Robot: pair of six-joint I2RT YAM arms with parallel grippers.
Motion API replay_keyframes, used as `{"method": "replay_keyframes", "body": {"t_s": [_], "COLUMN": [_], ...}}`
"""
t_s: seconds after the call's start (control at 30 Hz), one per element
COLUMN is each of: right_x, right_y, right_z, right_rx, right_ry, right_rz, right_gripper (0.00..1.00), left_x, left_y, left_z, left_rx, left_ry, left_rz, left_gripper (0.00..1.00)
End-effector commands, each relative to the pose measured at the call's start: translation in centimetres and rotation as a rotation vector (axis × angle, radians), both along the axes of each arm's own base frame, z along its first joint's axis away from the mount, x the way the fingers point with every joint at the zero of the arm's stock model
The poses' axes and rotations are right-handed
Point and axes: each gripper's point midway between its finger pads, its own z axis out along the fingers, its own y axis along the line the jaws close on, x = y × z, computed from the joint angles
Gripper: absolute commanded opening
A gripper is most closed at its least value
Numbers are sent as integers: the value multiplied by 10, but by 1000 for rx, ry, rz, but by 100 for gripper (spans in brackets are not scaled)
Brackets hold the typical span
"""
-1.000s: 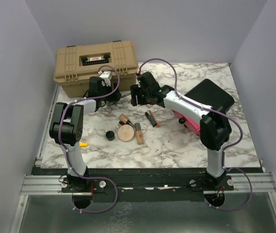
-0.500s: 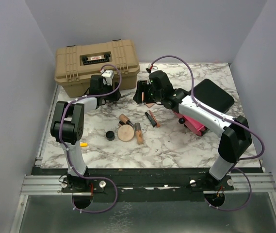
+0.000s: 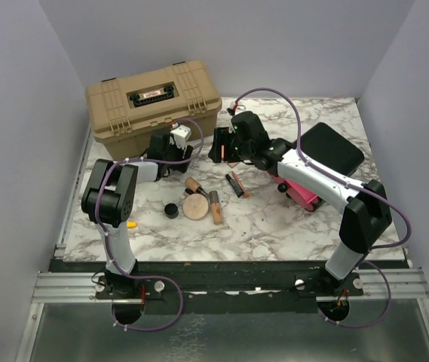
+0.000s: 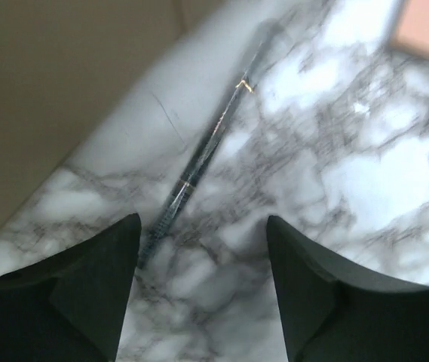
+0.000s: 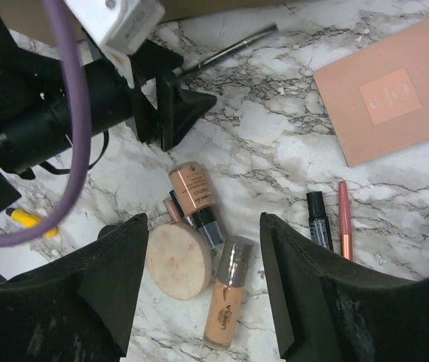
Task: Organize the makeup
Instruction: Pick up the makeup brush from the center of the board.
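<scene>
Since a second earlier, the left arm had drawn back from the tan case (image 3: 154,94) toward its own base, the case sat turned a little on the worktop (image 3: 274,226), and the right arm had lifted its tool, elbow swung outward. The left tool (image 4: 203,222) hung low over the marble just in front of the case's near wall. Its jaws had come in somewhat yet stood partly open, with nothing between them. A slim dark pencil (image 4: 203,151) lay slantwise ahead of it, close along the foot of the case, its near end beside one finger.

The right tool (image 5: 203,219) hovered further from the case, also partly open and empty. Below it lay the makeup, loose in front of the case: the flat square compact (image 5: 391,94), the round peach compact (image 5: 176,260), two copper tubes (image 5: 195,188), the black tube, a thin pinkish-red stick and a tiny black jar (image 3: 171,210). Nothing looked sorted yet.

The step in hand looked like picking up the pencil. To do it well, the wrist would need turning until the jaws lay square across the shaft rather than along it. The tool should then drop until both fingertips reached the worktop, since so thin a thing slips under a high grip. Taking it near mid-length would keep it level. The case wall left little room on that side, so a finger could catch there, or nudge the pencil into a roll.
</scene>
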Motion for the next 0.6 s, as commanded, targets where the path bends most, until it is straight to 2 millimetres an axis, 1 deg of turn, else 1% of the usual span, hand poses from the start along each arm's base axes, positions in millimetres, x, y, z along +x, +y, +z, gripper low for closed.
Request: {"method": "replay_keyframes", "body": {"t_s": [0.0, 0.1, 0.17, 0.33, 0.4, 0.47, 0.57], "right_x": [-5, -6, -6, -6, -5, -4, -4], "right_y": [-6, -6, -7, -7, -9, -10, -12], "right_z": [9, 10, 10, 9, 10, 13, 17], "right_rx": [-6, -6, -6, -12, -18, -22, -30], "right_ry": [-21, -21, -25, -24, -28, -34, -44], "right_rz": [-3, -4, -4, -4, -13, -14, -12], "right_gripper": [66, 66, 67, 67, 67, 67, 67], "left_x": [-53, -55, -52, -51, -54, -56, -62], "left_y": [18, 19, 21, 16, 12, 16, 23], "left_z": [-65, -67, -65, -65, -63, -60, -45], "left_rx": [221, 230, 229, 211, 191, 185, 171], "left_ry": [168, 174, 170, 183, 191, 200, 190], "left_rz": [-76, -71, -53, -67, -72, -38, 31], "left_gripper": [69, 69, 69, 67, 61, 54, 54]}}
